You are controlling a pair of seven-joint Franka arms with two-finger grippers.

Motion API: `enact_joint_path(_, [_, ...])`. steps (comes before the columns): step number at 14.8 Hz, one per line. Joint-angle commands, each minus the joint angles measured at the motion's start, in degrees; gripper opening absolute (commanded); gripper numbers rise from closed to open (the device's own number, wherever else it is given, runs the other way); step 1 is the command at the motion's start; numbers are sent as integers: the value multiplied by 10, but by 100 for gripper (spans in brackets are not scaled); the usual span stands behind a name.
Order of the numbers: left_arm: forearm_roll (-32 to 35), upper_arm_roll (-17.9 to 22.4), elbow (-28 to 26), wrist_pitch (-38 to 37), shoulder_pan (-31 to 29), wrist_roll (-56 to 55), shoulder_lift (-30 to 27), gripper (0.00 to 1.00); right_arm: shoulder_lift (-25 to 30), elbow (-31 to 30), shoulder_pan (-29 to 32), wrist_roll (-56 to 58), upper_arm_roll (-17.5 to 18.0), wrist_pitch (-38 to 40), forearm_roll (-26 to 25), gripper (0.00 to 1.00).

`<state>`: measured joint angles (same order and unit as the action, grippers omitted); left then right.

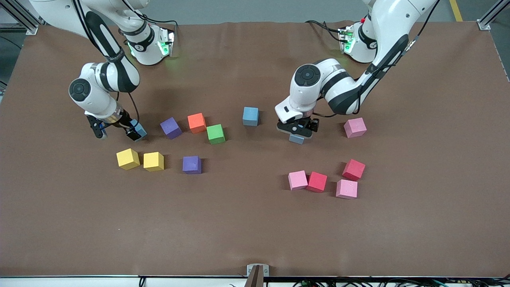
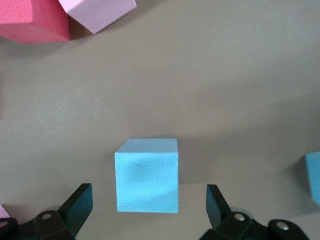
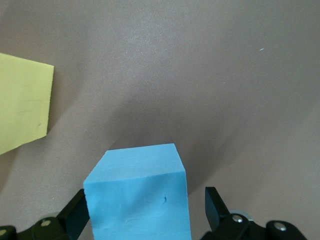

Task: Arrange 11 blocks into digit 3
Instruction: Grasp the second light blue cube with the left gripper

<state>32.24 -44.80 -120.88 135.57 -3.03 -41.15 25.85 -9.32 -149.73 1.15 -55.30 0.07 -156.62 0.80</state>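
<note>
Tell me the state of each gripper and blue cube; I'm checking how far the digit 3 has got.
left gripper, open, one finger on each side of a cube.
left arm's blue cube, lying flat, ungripped.
right gripper, open, straddling a cube.
right arm's blue cube, not clamped.
third blue cube, loose, on its own.
digit 3, not yet started.

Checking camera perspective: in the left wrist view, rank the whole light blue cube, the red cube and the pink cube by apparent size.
1. light blue cube, fully visible, largest.
2. red cube and pink cube: both cropped, so unranked.
</note>
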Motion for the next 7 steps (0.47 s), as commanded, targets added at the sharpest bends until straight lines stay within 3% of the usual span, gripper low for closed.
enact_joint_path(1, [32, -6, -32, 32, -12, -3, -17, 100, -2, -5, -1, -12, -2, -7, -8, 100])
enact_joint_path(7, [56, -3, -44, 58, -19, -4, 4, 100, -3, -3, -1, -11, -2, -7, -8, 100])
